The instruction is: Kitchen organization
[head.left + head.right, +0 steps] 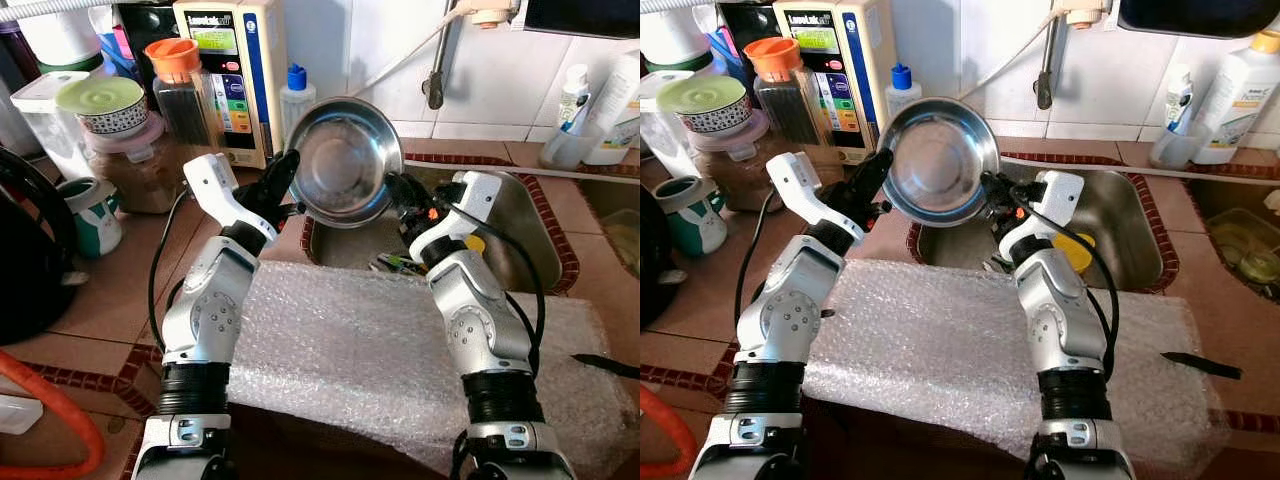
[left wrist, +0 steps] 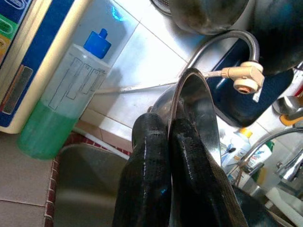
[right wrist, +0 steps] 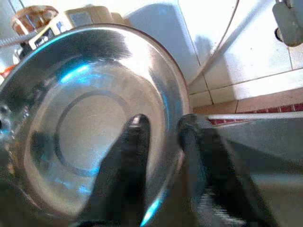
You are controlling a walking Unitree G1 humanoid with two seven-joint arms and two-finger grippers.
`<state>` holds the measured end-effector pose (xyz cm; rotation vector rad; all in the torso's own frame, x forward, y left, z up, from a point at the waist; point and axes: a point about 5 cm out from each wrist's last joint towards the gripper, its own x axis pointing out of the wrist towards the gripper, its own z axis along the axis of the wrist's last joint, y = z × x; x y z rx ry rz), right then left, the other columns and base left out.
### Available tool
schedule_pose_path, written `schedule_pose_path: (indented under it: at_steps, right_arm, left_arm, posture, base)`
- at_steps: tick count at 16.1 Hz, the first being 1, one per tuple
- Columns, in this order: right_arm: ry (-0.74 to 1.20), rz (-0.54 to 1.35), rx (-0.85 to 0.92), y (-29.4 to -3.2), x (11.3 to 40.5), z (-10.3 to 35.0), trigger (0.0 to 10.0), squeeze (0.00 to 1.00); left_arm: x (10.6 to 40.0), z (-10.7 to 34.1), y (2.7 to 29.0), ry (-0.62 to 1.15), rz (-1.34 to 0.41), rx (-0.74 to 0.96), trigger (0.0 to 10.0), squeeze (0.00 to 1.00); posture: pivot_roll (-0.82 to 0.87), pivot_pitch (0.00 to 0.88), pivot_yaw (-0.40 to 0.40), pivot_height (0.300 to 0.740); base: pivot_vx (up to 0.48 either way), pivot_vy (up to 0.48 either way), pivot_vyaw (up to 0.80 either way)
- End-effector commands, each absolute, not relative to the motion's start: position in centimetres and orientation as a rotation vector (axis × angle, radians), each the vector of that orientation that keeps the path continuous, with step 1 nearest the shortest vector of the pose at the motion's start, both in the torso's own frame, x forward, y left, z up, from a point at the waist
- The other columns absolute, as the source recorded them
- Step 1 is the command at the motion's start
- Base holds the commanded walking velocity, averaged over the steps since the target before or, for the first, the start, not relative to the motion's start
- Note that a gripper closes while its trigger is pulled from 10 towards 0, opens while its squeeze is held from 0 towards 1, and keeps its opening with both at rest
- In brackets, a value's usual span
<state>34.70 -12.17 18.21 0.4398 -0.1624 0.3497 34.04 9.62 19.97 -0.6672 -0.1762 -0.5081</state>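
Item: steel bowl [image 1: 344,160], held on edge over sink [image 1: 520,215]. Left gripper [image 1: 283,178] and right gripper [image 1: 400,192] both clenched on rim (opposite sides). Step: two-handed carry. Next, prob.: one side must release.

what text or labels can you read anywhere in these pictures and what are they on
No text reads with certainty.
Cream appliance: printed brand line above its green display and coloured buttons, too blurred to read.
White bottles by the tiled wall: labels too small to read.
Steel bowl, held by left gripper and right gripper: no markings.
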Motion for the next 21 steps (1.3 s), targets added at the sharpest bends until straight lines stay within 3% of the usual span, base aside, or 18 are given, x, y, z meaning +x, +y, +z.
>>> schedule_pose_path:
  at_steps: [1,10,14,15,16,17,18,19,21]
  right_arm:
    - [-0.154,0.333,0.450,-12.3,35.0,18.2,10.0,1.00]
    - [-0.266,0.220,0.384,-13.9,35.4,19.7,10.0,1.00]
    - [-0.208,0.217,0.410,-13.9,35.7,18.7,10.0,1.00]
    - [-0.182,0.243,0.429,-13.4,35.7,18.3,10.0,0.88]
    - [-0.177,0.256,0.440,-13.1,35.8,18.2,10.0,0.32]
    - [-0.175,0.263,0.444,-13.0,35.8,18.1,10.0,0.18]
    - [-0.174,0.276,0.456,-12.8,35.8,18.1,4.2,0.00]
    - [-0.173,0.292,0.475,-12.5,35.9,18.2,0.0,0.00]
    - [-0.176,0.305,0.479,-12.1,36.0,18.5,0.0,0.00]
  left_arm:
    - [33.7,21.1,9.0,-0.215,-0.572,-0.671,0.0,0.00]
    - [33.6,20.9,9.0,-0.202,-0.579,-0.665,0.0,0.00]
    - [33.6,21.0,9.0,-0.202,-0.584,-0.663,0.0,0.00]
    - [33.6,21.0,8.9,-0.201,-0.588,-0.664,0.0,0.00]
    - [33.6,20.9,8.9,-0.200,-0.591,-0.664,0.0,0.00]
    - [33.6,20.9,8.9,-0.200,-0.592,-0.664,0.0,0.00]
    - [33.5,20.9,8.9,-0.199,-0.594,-0.664,0.0,0.00]
    - [33.5,20.9,8.8,-0.196,-0.597,-0.663,0.0,0.00]
    - [33.5,20.8,8.7,-0.193,-0.601,-0.664,0.0,0.00]
  posture:
    - [0.00,0.000,0.086,0.740]
    - [0.00,0.000,0.088,0.740]
    - [0.01,0.000,0.088,0.740]
    - [0.01,0.000,0.087,0.740]
    - [0.01,0.000,0.088,0.740]
    - [0.01,0.000,0.089,0.740]
    - [0.01,0.000,0.090,0.740]
    - [0.01,0.000,0.091,0.740]
    - [0.01,0.000,0.091,0.740]
  base:
    - [0.000,0.000,0.00]
    - [0.000,0.000,0.00]
    - [0.000,0.000,0.00]
    - [0.000,0.000,0.00]
    - [0.000,0.000,0.00]
    - [0.000,0.000,0.00]
    - [0.000,0.000,0.00]
    - [0.000,0.000,0.00]
    - [0.000,0.000,0.00]
